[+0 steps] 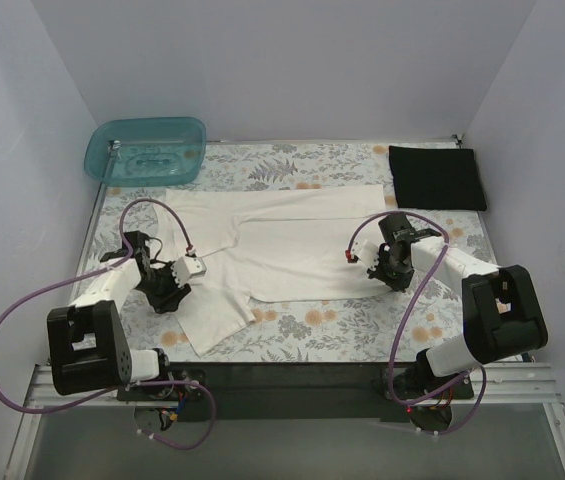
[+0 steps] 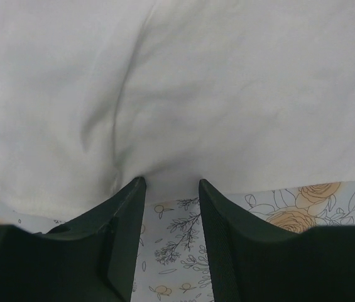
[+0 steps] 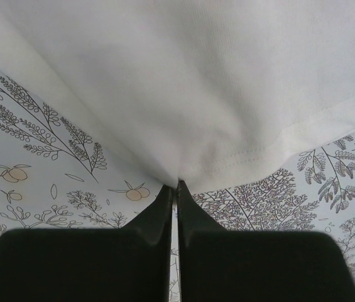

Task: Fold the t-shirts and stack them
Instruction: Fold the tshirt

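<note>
The cream-white t-shirt (image 1: pixel 292 245) lies spread across the middle of the table, partly folded, with one sleeve trailing toward the front left. My left gripper (image 1: pixel 174 290) is low at that sleeve; in the left wrist view its jaws (image 2: pixel 171 182) are open, with the tips touching the shirt's (image 2: pixel 196 82) edge and floral cloth showing between them. My right gripper (image 1: pixel 377 270) is at the shirt's right front edge; in the right wrist view it (image 3: pixel 177 182) is shut on the hem of the shirt (image 3: pixel 196 75), which puckers at the tips. The black t-shirt (image 1: pixel 436 177) lies folded at the back right.
A translucent teal tub (image 1: pixel 147 150) stands at the back left corner. The grey-and-orange floral cloth (image 1: pixel 362 330) covers the table. White walls close in on the left, back and right. The arm bases and cables are along the near edge.
</note>
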Robot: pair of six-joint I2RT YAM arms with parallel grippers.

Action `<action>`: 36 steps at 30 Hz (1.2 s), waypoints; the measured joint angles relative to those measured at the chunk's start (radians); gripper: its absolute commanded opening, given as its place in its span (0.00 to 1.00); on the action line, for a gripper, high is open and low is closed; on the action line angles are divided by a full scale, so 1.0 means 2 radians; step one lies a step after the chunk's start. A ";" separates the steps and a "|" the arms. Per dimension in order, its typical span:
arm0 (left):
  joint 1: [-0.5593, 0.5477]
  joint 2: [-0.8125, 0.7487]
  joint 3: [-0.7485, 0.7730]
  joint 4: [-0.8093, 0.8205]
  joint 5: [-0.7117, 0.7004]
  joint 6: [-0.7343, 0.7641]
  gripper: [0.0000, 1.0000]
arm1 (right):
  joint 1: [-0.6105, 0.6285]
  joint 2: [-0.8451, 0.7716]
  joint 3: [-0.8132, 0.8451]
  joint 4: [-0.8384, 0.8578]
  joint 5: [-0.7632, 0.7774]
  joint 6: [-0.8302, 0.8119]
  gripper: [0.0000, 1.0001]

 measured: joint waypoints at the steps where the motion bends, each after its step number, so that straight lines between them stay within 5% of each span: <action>1: -0.002 0.000 -0.002 0.006 -0.001 -0.001 0.34 | 0.000 0.000 0.001 0.000 0.000 0.001 0.01; 9: -0.007 -0.023 -0.020 0.035 -0.009 0.003 0.01 | 0.000 0.002 0.003 -0.002 0.000 0.002 0.01; 24: 0.002 -0.082 0.055 -0.137 -0.005 0.005 0.00 | -0.013 -0.076 0.002 -0.049 -0.023 -0.009 0.01; 36: 0.017 0.016 0.175 -0.162 0.027 -0.026 0.00 | -0.043 -0.013 0.085 -0.083 -0.037 -0.031 0.01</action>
